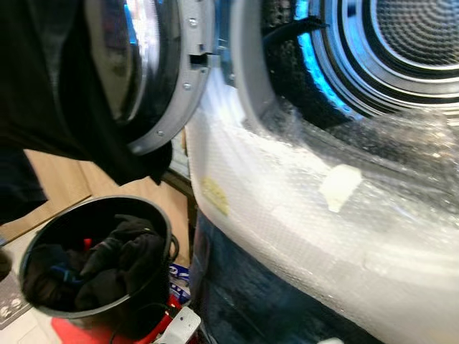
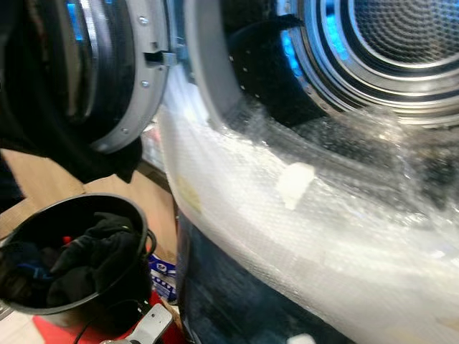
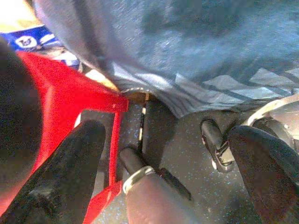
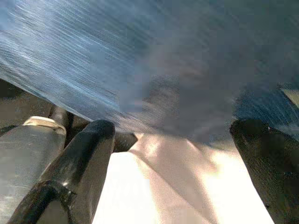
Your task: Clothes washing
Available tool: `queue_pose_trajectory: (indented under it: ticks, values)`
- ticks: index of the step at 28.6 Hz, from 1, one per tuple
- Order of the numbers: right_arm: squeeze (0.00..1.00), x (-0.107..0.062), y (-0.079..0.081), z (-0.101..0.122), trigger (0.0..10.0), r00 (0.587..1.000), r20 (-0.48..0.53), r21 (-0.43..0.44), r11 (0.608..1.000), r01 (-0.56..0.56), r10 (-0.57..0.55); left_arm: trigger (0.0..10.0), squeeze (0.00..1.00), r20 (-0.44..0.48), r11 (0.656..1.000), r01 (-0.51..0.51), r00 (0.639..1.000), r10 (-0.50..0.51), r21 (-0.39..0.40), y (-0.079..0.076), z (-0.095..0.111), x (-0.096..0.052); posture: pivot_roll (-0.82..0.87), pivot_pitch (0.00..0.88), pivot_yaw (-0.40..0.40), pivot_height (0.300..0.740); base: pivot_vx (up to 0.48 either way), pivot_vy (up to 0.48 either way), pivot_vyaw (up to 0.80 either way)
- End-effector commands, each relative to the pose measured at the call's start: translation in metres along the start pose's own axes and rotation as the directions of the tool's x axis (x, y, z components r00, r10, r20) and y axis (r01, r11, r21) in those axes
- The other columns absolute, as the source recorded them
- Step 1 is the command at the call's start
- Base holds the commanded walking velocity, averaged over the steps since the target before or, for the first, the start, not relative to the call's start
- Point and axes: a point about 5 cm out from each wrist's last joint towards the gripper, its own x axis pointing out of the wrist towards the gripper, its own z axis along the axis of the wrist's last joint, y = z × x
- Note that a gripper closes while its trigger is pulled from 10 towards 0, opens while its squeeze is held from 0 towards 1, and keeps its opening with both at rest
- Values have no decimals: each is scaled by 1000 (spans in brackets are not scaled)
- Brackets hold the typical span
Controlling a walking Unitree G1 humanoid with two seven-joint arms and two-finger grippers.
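One bucket: black bucket (image 1: 154, 215) at 7 o'clock in the head views, holding dark clothes (image 1: 118, 261).
Stool: the bucket stands on a red stool (image 3: 70, 100).
Washer: washing machine (image 1: 308, 215) front wrapped in bubble wrap; drum (image 1: 412, 43) at 1 o'clock.
Door: door (image 1: 154, 72) swung open at 11 o'clock, dark cloth (image 1: 43, 86) hanging over it.
Left gripper (image 3: 163, 154): low beside the stool, fingers spread, holding nothing.
Right gripper (image 4: 177, 158): close to the blurred blue washer panel, fingers spread, holding nothing.

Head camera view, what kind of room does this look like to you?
Probably a home laundry corner. A front-loading washing machine stands with its door open and its drum exposed, and beside it a black bucket holds dark clothes.
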Motion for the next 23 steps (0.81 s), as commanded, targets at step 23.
queue_pose_trajectory:
  ticks: [23]
  values:
    - [0,-9,2,-75,10000,949,19,117,942,-314,314,10000,0,0,999,14,1000,-14,-29,-7,-10,-1,188,0,-112,740,0,0,0]
